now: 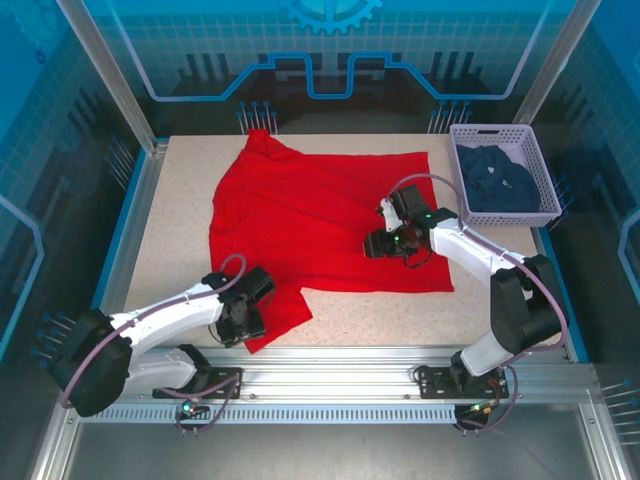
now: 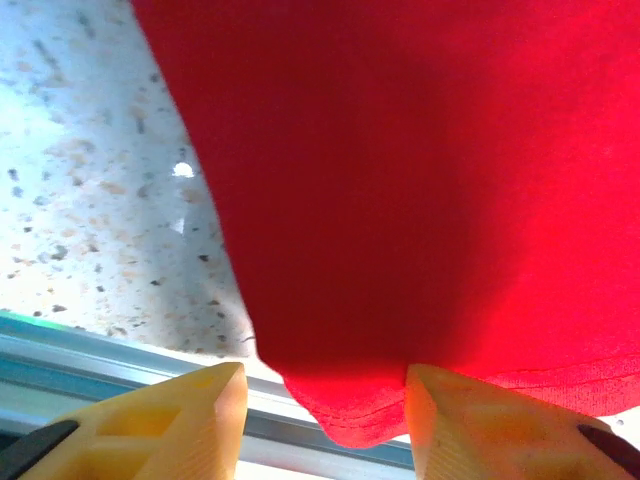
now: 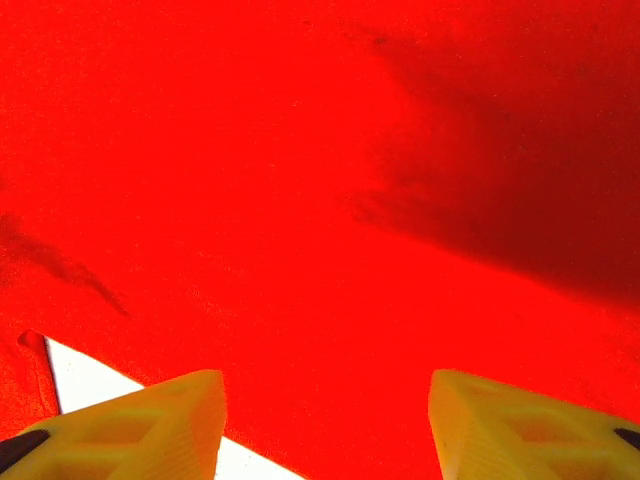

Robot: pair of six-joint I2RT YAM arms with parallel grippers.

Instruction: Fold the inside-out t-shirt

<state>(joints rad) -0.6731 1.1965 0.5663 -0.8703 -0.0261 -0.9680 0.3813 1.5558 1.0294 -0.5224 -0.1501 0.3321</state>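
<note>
You'll find no readable words, numbers or brands; a pale-blue gear emblem (image 1: 332,12) marks the blue back wall (image 1: 450,40).

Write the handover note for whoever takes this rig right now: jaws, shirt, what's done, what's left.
Left gripper: jaws apart, straddling the near-left corner of the red t-shirt; not clamped on it yet.
Right gripper: jaws apart, low over the shirt's right half, nothing held.
Shirt: spread out on the table, plain red face up, with its near-left corner at the table's front edge.
Navy garment: in the basket at the far right, apart from the shirt.
Done: the shirt is laid out.
Left: no fold is visible, so every fold is still to do.
</note>
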